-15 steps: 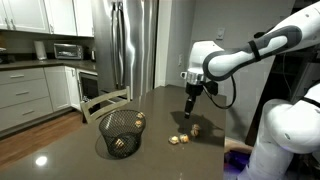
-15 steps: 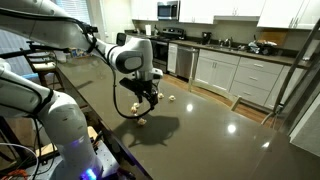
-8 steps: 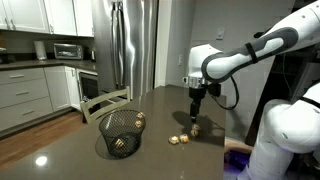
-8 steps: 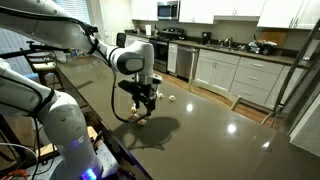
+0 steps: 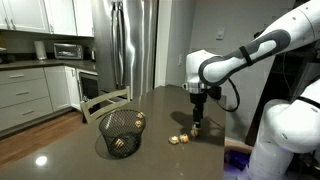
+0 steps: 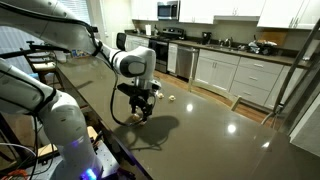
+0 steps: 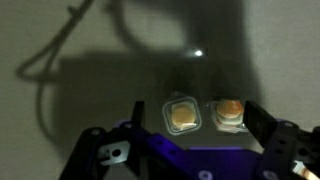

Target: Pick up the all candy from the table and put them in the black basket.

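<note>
I have the tool (image 5: 197,122) pointing straight down, low over the worktop (image 5: 160,165), with its fingers spread wide and nothing clamped between them. In the wrist view two pieces of candy (image 7: 183,116) lie side by side on the dark surface between the fingers (image 7: 262,125). The picture is blurred, so I cannot tell whether either finger touches them. In an exterior view one piece sits right under the tips, and a pair of candies (image 5: 179,140) lies close together just beside it, on the side towards the basket (image 5: 118,122). The basket stands well apart from the tool on the same worktop, and gold pieces show through its mesh. In an exterior view the tool (image 6: 143,110) hangs over its own shadow, and two small pale bits lie apart beyond it, too small for me to name.
</note>
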`<state>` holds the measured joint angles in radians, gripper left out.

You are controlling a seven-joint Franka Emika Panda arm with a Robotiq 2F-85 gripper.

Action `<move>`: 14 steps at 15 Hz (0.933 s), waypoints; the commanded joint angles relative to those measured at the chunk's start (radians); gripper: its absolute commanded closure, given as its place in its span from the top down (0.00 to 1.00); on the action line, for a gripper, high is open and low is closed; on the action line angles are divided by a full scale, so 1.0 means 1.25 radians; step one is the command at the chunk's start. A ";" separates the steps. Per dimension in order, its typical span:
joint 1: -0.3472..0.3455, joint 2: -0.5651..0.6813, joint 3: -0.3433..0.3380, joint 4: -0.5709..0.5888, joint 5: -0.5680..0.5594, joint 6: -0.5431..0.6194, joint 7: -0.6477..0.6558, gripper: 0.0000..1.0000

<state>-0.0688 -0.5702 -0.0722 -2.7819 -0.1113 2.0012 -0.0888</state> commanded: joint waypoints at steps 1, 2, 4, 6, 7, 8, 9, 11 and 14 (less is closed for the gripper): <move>-0.003 0.031 0.009 0.009 -0.016 0.009 0.007 1.00; -0.002 0.036 0.008 0.008 -0.015 0.019 0.005 1.00; -0.001 0.044 0.010 0.007 -0.017 0.034 0.006 1.00; -0.002 0.052 0.013 0.006 -0.022 0.046 0.009 1.00; -0.002 0.055 0.016 0.005 -0.028 0.054 0.008 1.00; -0.003 0.060 0.018 0.005 -0.036 0.060 0.008 1.00; -0.002 0.065 0.018 0.006 -0.042 0.063 0.007 1.00; -0.004 0.070 0.018 0.004 -0.054 0.081 0.009 1.00; -0.005 0.078 0.012 0.007 -0.058 0.097 0.008 1.00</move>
<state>-0.0654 -0.4989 -0.0612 -2.7803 -0.1667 2.0927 -0.0888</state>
